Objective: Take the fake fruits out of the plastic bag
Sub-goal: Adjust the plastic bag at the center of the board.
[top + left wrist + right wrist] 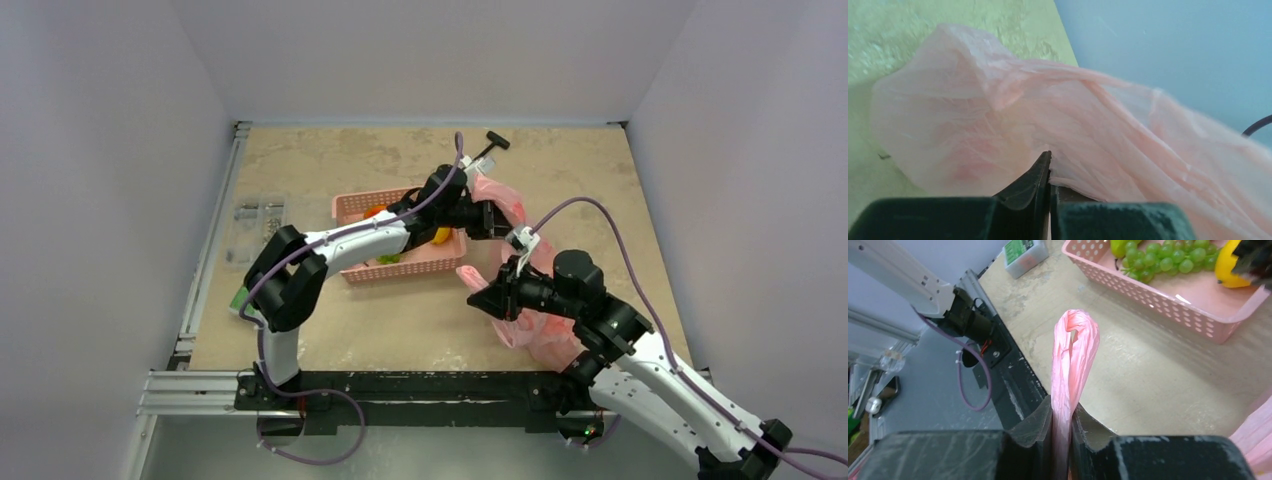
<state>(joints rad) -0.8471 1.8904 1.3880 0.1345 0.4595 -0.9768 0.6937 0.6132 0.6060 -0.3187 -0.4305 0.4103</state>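
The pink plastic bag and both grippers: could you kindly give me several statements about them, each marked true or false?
1. The right gripper is shut on a bunched loop handle of the plastic bag. True.
2. The left gripper hangs open, clear of the bag. False: it is shut on the bag's film.
3. The green grapes lie in the pink basket. True.
4. In the top view the basket sits to the right of the bag. False: it sits to its left.
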